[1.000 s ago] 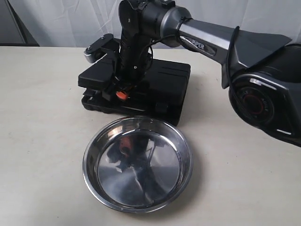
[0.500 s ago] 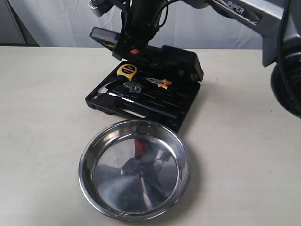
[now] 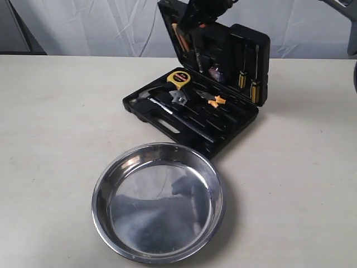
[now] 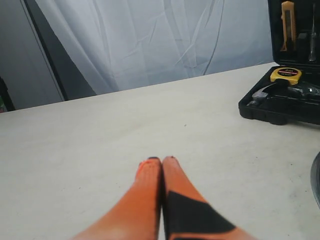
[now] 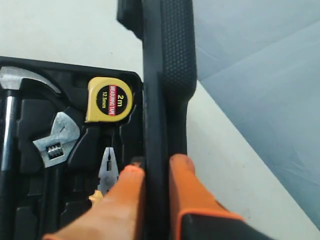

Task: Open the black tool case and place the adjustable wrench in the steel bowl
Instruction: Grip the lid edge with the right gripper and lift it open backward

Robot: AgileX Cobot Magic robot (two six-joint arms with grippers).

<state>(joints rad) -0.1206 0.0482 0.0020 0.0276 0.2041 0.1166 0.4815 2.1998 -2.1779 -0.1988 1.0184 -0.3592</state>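
The black tool case lies open on the table, its lid standing upright. My right gripper is shut on the lid's edge, one orange finger on each side. The adjustable wrench rests in the case's base beside the tape measure, its silver head showing in the right wrist view. The steel bowl sits in front of the case with nothing in it. My left gripper is shut and holds nothing, well above bare table, well away from the case.
In the base lie a yellow tape measure, orange-handled pliers and a hammer. Screwdrivers sit in the lid. A white curtain hangs behind the table. The bowl's rim shows at the edge of the left wrist view.
The right gripper has swung the lid from shut to fully upright, baring the tools. The case has slid a little to the right. The bowl has slid a little to the front and left.
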